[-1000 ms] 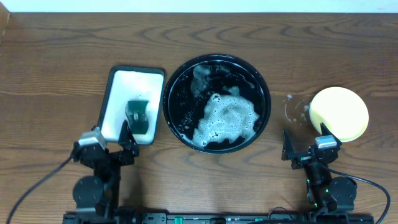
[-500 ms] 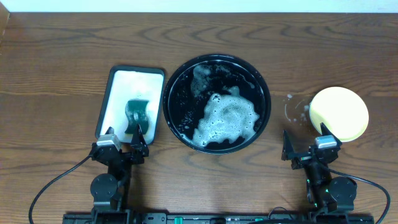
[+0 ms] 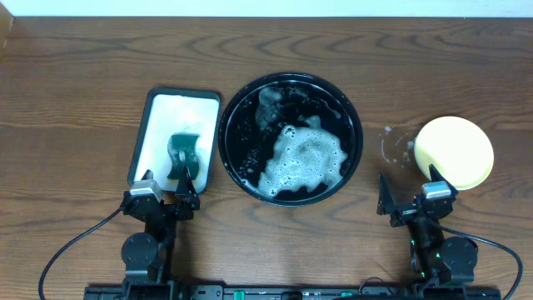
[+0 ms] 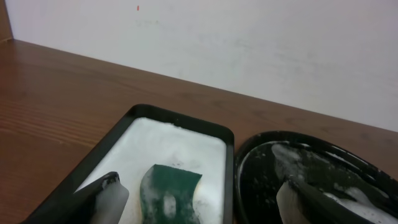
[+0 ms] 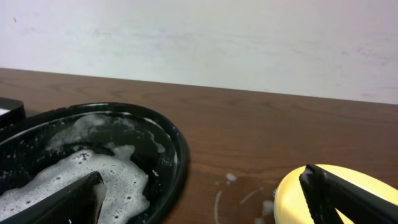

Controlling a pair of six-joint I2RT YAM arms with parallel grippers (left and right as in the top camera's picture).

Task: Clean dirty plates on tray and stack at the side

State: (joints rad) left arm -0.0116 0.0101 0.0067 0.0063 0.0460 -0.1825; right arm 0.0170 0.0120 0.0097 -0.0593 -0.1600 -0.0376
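My left claw (image 3: 167,185) and right claw (image 3: 410,192) both hang near, jaws apart and empty. The tray (image 3: 360,133) at centre holds only foam. The yellow plate (image 3: 454,152) sits to its right on the tabletop (image 3: 83,67). Washing looks done; I'd only check the plate.

Open table (image 3: 379,104), perhaps damp, between foamy tray (image 3: 237,117) and yellow plate (image 3: 454,152)

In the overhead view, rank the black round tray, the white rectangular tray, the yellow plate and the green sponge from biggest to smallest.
1. black round tray
2. white rectangular tray
3. yellow plate
4. green sponge
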